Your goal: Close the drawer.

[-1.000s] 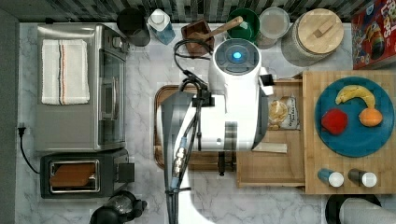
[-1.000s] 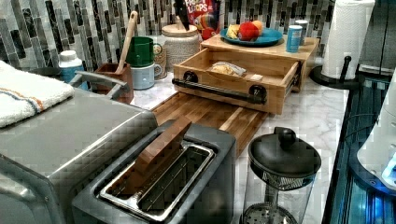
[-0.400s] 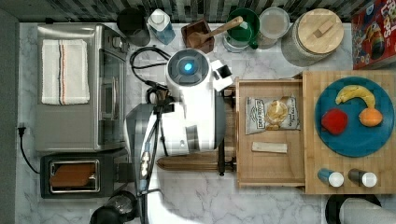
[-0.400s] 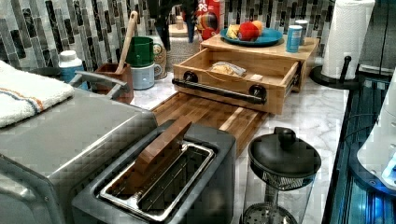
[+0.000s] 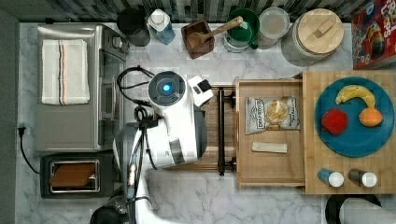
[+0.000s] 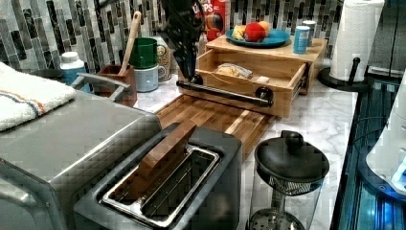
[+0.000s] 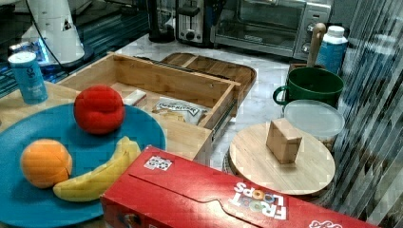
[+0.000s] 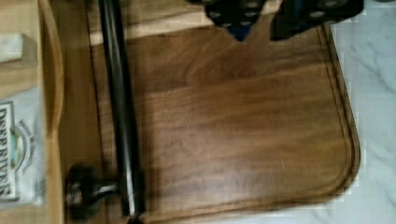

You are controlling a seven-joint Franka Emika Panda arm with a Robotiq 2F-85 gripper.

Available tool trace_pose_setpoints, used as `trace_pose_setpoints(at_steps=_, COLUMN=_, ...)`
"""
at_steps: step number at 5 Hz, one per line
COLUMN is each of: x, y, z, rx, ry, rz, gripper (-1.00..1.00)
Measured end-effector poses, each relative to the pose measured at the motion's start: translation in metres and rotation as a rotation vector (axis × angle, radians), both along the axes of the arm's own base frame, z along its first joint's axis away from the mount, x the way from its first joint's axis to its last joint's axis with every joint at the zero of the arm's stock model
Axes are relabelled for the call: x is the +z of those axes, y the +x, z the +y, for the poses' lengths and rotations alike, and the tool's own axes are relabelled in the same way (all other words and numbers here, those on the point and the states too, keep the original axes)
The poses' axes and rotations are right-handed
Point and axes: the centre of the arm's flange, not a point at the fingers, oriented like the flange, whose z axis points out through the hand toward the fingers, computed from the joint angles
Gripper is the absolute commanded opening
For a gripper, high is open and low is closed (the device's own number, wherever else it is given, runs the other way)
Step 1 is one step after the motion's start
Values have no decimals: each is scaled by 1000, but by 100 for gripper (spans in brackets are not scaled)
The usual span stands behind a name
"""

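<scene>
In the top view the arm point(image 5: 175, 123) covers most of the dark brown tray point(image 5: 212, 119), and the cereal box point(image 5: 373, 35) is cut off by the picture's edge. In the wrist view the fingers point(image 8: 233, 16) are cropped at the frame edge, so their spacing cannot be judged. In the left view the gripper point(image 6: 184, 36) appears as a dark shape that hides part of the drawer point(image 6: 253, 72), its upper part cut off.

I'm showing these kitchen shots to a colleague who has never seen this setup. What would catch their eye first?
Probably the white robot arm, looming over the dark wooden tray at the centre of the top view. Just to the top view's right, the drawer stands pulled open with a chip bag inside, its black bar handle facing the arm. Beyond it, a blue plate carries bright fruit.
</scene>
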Motion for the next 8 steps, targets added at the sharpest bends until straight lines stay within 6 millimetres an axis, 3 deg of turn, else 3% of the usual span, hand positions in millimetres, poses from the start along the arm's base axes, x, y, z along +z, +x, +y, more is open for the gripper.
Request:
trace_pose_setpoints(at_steps=2, x=-42, y=-22, z=3, rx=160, ry=-111, rz=29, gripper=-100)
trace_pose_setpoints(at_steps=3, x=-61, y=-18, z=-1, rx=176, ry=-98, rz=-33, gripper=-100)
trace_pose_setpoints(at_steps=5, x=-102, y=-16, z=-25, rx=195, ry=-70, rz=22, gripper=-100)
trace_pose_setpoints(at_steps=6, x=-112, y=-20, z=-40, rx=186, ry=-68, rz=36, gripper=-100)
trace_pose_setpoints(at_steps=8, x=-110, y=-26, z=-71, rx=248, ry=-106, rz=50, gripper=-100)
